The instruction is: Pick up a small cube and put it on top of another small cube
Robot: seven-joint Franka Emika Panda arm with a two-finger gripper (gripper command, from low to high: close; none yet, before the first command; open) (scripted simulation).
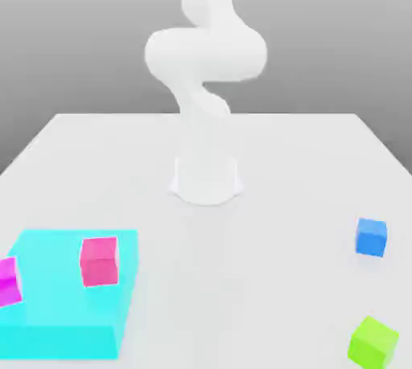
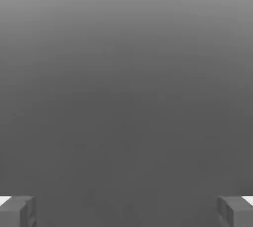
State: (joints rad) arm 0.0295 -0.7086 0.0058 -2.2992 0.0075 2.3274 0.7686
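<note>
On the exterior view's left sits a flat cyan block (image 1: 48,311) with pink cubes (image 1: 99,261). Far right, the blue cube (image 1: 371,237) rests near the green cube (image 1: 373,342), apart. The green cube looks light and hard; grab its flat sides. The gripper (image 2: 126,211) is wide open, holding nothing.

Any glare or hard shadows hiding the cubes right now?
Exterior view: flat, even light, no glare; green cube and blue cube read cleanly on the white table, shadows barely visible. Hand view: plain grey gradient, no highlights, fingertips spread wide.
</note>
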